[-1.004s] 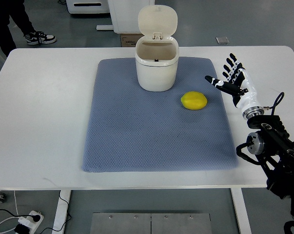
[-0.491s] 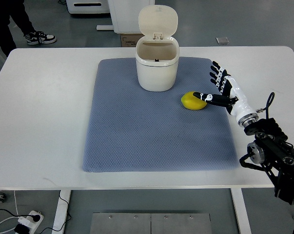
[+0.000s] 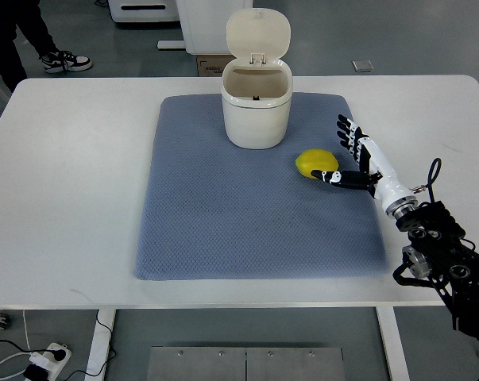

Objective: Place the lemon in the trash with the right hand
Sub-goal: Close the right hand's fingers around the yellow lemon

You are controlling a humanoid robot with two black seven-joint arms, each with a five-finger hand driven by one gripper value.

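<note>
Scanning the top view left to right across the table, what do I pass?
Bare white tabletop → blue-grey woven mat → cream plastic trash bin with its lid up → yellow lemon → right hand, fingers spread beside the lemon.

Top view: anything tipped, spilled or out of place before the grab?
Nothing stands out. The trash bin stands upright on the blue mat, lid open. The lemon lies intact beside it, with the right hand open next to it.
</note>
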